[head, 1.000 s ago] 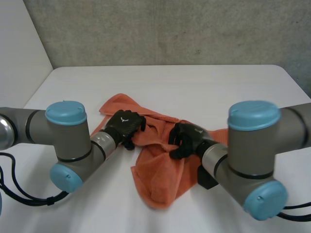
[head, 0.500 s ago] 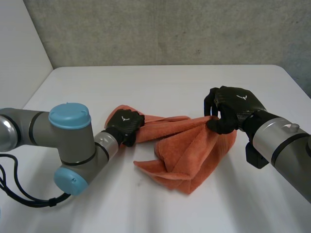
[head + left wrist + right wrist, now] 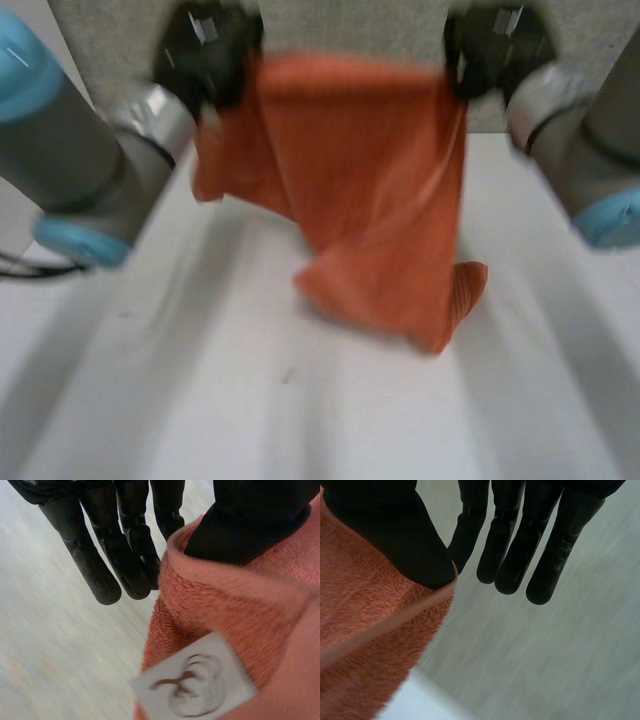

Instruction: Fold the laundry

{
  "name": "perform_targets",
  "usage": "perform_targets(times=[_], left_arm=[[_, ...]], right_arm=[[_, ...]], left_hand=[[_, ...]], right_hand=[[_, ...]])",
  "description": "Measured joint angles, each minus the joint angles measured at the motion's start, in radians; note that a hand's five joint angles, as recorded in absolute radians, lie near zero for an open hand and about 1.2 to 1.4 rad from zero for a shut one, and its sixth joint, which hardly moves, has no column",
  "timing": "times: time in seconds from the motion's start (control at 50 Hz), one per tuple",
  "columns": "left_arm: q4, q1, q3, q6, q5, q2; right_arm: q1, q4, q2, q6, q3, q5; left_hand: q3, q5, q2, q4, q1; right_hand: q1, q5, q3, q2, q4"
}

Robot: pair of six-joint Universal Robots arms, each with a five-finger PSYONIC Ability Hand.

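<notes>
Big stuff first: white table (image 3: 150,400), grey wall (image 3: 350,25) behind it. The orange towel (image 3: 360,180) hangs like a sheet between my two hands. Its top edge runs side to side and the bottom end is bunched up, looks to rest on the table a bit right of centre. My left hand (image 3: 205,45) pinches one top corner under the thumb and my right hand (image 3: 495,45) pinches the other, rest of the fingers straight. I reckon the next move is laying it out flat. Small white label (image 3: 200,685) sits just by the left thumb
</notes>
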Motion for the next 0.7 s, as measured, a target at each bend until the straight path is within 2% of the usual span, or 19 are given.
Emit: perform_targets(times=[0.08,0.18,0.26,0.32,0.34,0.44,0.5,0.64,0.7], left_arm=[[0.01,0.008,0.073,-0.001,-0.003,0.079],[0.008,0.015,0.036,-0.001,-0.003,0.151],[-0.02,0.027,-0.09,0.0,0.0,0.196],[-0.054,0.035,-0.179,0.0,0.002,0.212],[-0.088,0.04,-0.253,0.0,0.004,0.22],[-0.172,0.037,-0.421,0.002,0.009,0.231],[-0.2,0.028,-0.491,0.003,0.01,0.248],[-0.217,0.005,-0.544,0.005,0.009,0.314],[-0.216,0.002,-0.531,0.005,0.009,0.335]], right_arm=[[0.003,-0.094,-0.077,0.001,-0.058,0.017],[0.024,-0.141,-0.165,-0.008,0.029,0.014],[0.045,-0.101,-0.218,-0.037,0.155,0.004],[0.054,-0.026,-0.236,-0.075,0.252,-0.009],[0.058,0.047,-0.24,-0.111,0.323,-0.021],[0.065,0.225,-0.178,-0.199,0.469,-0.044],[0.064,0.258,-0.13,-0.22,0.513,-0.05],[0.061,0.184,-0.079,-0.184,0.545,-0.048],[0.052,0.126,-0.076,-0.107,0.552,-0.043]], left_hand=[[0.0,0.001,0.0,0.0,0.0],[0.0,0.005,0.0,0.0,0.0],[0.0,0.005,0.0,0.0,0.009],[0.0,0.005,0.0,0.0,0.009],[0.001,0.005,0.0,0.0,0.009],[0.001,0.005,0.0,0.0,0.009],[0.001,0.005,0.001,0.0,0.009],[0.001,0.005,0.001,0.0,0.009],[0.001,0.005,0.001,0.0,0.009]], right_hand=[[0.0,0.0,0.0,0.0,0.0],[0.0,0.0,0.0,0.0,0.0],[0.0,0.0,0.0,0.0,0.0],[0.0,0.0,0.0,0.0,0.0],[0.0,0.0,0.001,0.003,0.0],[0.0,0.0,0.003,0.003,0.0],[0.0,0.0,0.003,0.004,0.0],[0.0,0.0,0.003,0.003,0.0],[-0.003,-0.002,-0.004,-0.006,-0.007]])
